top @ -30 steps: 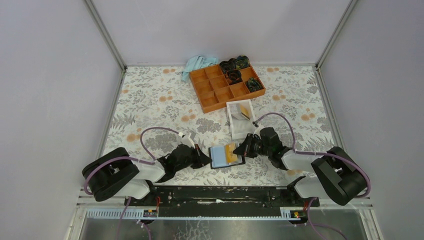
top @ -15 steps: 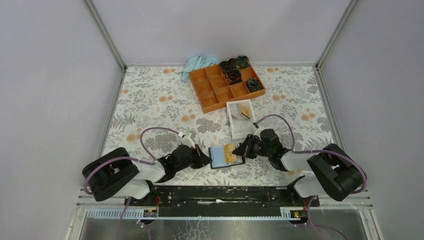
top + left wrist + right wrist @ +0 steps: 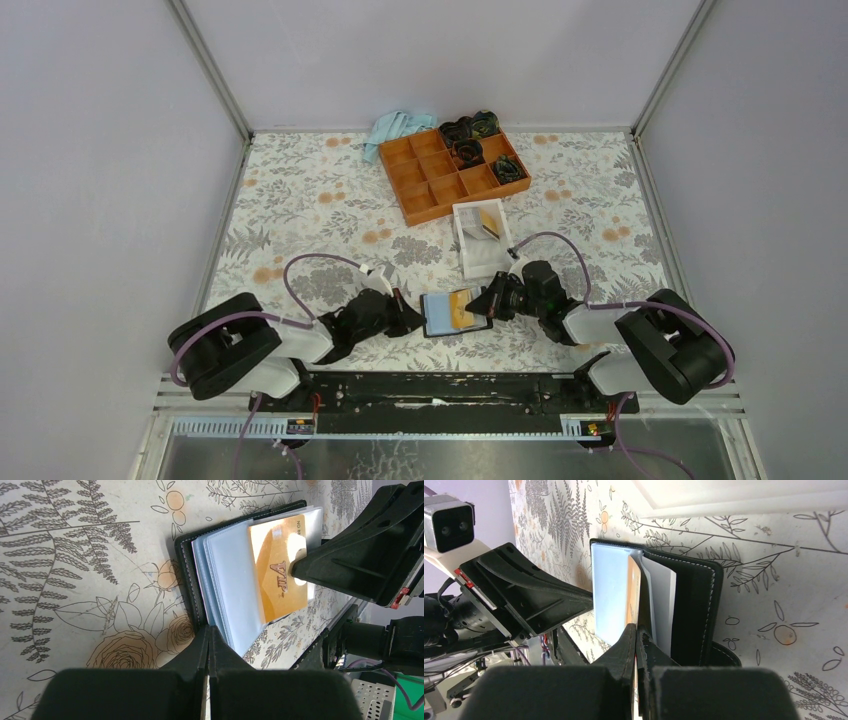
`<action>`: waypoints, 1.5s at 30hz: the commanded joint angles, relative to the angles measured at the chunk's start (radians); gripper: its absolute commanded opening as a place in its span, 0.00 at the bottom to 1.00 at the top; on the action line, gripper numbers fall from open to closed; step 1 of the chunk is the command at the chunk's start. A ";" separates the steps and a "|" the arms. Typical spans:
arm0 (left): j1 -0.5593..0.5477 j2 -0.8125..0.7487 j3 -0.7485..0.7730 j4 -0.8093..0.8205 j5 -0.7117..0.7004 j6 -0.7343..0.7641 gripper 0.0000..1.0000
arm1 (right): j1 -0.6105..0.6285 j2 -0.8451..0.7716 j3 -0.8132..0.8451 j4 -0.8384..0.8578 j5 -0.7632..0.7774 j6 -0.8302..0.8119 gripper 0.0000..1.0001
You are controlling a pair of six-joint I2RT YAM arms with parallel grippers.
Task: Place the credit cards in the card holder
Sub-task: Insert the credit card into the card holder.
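Note:
The black card holder (image 3: 436, 311) lies open near the table's front edge, its light-blue sleeves (image 3: 230, 595) fanned up. A yellow-orange credit card (image 3: 463, 307) (image 3: 275, 575) lies across its right half, partly in among the sleeves. My right gripper (image 3: 484, 303) (image 3: 637, 628) is shut on that card's right end, with the card (image 3: 633, 590) edge-on between its fingers. My left gripper (image 3: 413, 320) (image 3: 209, 628) is shut at the holder's left edge, where cover and sleeves run in between its tips. Another credit card (image 3: 489, 222) lies in a white box.
The white open box (image 3: 470, 255) stands just behind the holder. Behind it is an orange compartment tray (image 3: 432, 185) with dark coiled items (image 3: 468, 152) in its back cells. A light-blue cloth (image 3: 397, 128) lies at the back wall. The holder's snap tab (image 3: 724, 655) rests on the table.
The right arm has edged a little toward the holder, keeping the card in its grip. The left arm has shifted slightly right. The holder has barely moved.

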 commanded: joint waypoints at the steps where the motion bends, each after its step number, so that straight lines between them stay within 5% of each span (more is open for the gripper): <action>1: -0.014 0.020 0.011 -0.064 -0.019 0.009 0.00 | 0.009 0.009 -0.015 -0.023 -0.026 -0.016 0.00; 19: -0.021 0.052 0.028 -0.059 -0.015 0.012 0.00 | 0.020 0.026 -0.004 -0.100 0.014 -0.051 0.01; 24: -0.020 0.057 0.033 -0.059 -0.014 0.015 0.00 | 0.050 0.002 0.031 -0.179 0.070 -0.082 0.30; 28: -0.020 0.063 0.034 -0.058 -0.012 0.014 0.00 | 0.070 -0.014 0.059 -0.221 0.097 -0.092 0.42; 45: -0.030 0.085 0.039 -0.020 -0.002 0.008 0.00 | 0.163 0.039 0.149 -0.268 0.166 -0.072 0.45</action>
